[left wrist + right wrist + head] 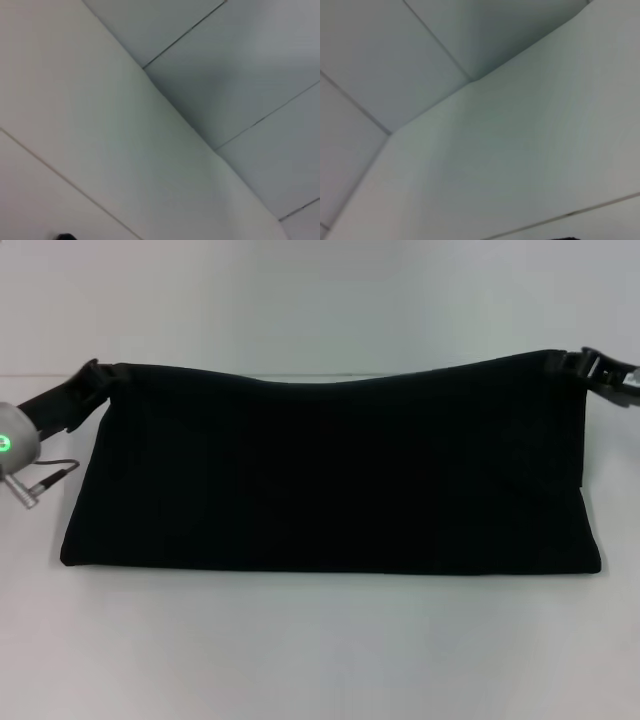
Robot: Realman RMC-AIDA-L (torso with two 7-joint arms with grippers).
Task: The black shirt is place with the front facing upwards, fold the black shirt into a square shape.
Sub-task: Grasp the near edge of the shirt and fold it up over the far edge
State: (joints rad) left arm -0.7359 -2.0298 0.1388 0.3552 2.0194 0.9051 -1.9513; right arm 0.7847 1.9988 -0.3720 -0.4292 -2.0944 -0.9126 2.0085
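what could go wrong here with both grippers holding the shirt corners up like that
1. The black shirt hangs from just its two top corners, at the left gripper and the right gripper; either corner could slip and the fold would collapse.
2. The top edge sags mid-span, so it may land wrinkled or uneven.

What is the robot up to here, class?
It is partway through folding a black shirt on a white table. The left gripper and right gripper each hold a far corner, one at either end. The shirt is a wide, flat band, not yet a square.
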